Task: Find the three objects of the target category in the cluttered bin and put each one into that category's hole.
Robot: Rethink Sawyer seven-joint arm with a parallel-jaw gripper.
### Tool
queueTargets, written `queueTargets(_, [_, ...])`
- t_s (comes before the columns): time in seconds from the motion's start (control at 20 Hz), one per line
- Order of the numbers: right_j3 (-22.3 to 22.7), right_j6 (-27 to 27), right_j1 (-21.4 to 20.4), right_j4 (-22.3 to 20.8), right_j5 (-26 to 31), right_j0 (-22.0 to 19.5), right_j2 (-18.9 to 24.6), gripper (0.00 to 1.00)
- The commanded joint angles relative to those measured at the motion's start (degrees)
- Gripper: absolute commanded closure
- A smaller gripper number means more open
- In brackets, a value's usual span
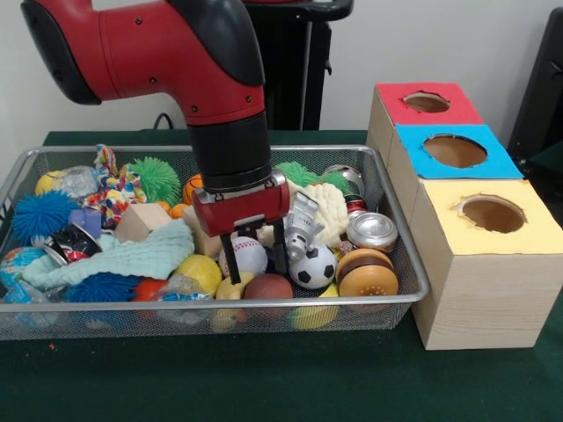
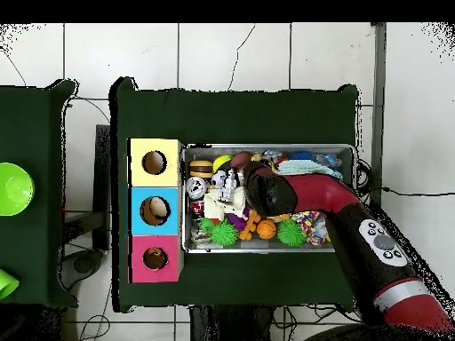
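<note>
Gripper of mine hangs open over the silver wire-mesh bin, straddling a white baseball; squishy toys beside it probably compress, so grasp mid-body.

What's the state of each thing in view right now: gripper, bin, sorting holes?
gripper: open, fingers down in the bin, straddling the baseball, nothing held.
cluttered bin: on the table, full of toys.
baseball: lying in the bin between the fingers.
soccer ball: in the bin, just beside one finger.
red hole: open.
blue hole: open; overhead view shows something inside.
yellow hole: open.
</note>
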Motion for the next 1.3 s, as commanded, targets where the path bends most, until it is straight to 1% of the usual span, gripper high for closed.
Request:
queueTargets(0.05, [-3.97,-3.52,1.74,-7.11,-4.23,0.42,0.41,0.00])
queueTargets(0.1, [-4.44,-3.92,1.83,-7.91,-4.98,0.44,0.51,0.00])
queueTargets(0.25, [-5.44,-3.90,1.73,-9.15,-4.75,1.17,-0.39,0.00])
queueTargets(0.35, [-5.96,-3.61,1.24,-9.63,-3.22,1.94,-1.46,0.00])
queueTargets(0.55, [-6.50,-3.64,0.09,-10.10,1.70,3.62,-3.58,0.00])
queueTargets(0.65, [-6.52,-3.76,0.04,-10.15,2.97,3.95,-4.13,0.00])
queueTargets(0.9, [-6.91,-3.26,1.70,-8.77,4.91,4.32,-5.05,0.00])
queueTargets(1.0, [-7.16,-2.21,2.78,-8.59,4.62,4.63,-6.02,0.00])
queueTargets(1.1, [-8.17,-0.46,1.96,-9.64,4.18,6.57,-8.56,0.00])
queueTargets(1.2, [-8.57,-1.58,0.36,-10.09,7.11,8.09,-10.44,0.00])
queueTargets(1.3, [-8.15,-2.72,-1.01,-9.43,9.92,8.67,-11.59,0.00])
